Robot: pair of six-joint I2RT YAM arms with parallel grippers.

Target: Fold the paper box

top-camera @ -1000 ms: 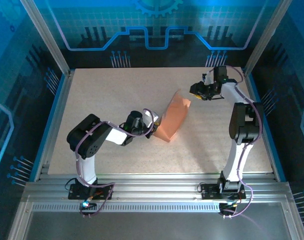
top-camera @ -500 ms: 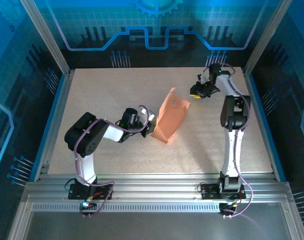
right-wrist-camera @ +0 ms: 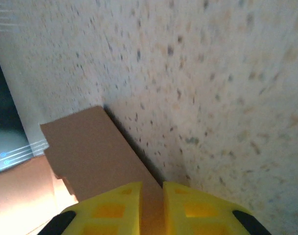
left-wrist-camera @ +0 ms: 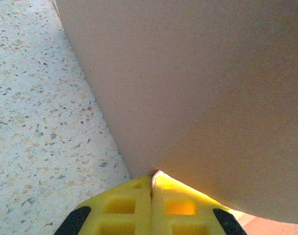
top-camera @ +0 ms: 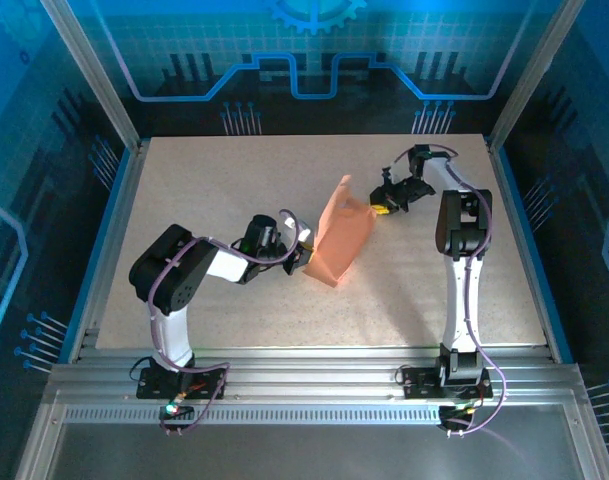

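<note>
Left fingers (left-wrist-camera: 120,210) are clenched on the paper box (top-camera: 342,238) at its 8 o'clock edge; right fingers (right-wrist-camera: 188,205) grasp its 2 o'clock flap.

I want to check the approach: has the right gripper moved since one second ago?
Yes. The right gripper went left and nearer, away from the table's back edge, up to the paper box.

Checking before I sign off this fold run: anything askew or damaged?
Nothing damaged or spilled. The paper box stands tilted on the table rather than flat, its low corner pinched in the left gripper, a flap in the gap of the right gripper. That looks like handling, not a fault.
</note>
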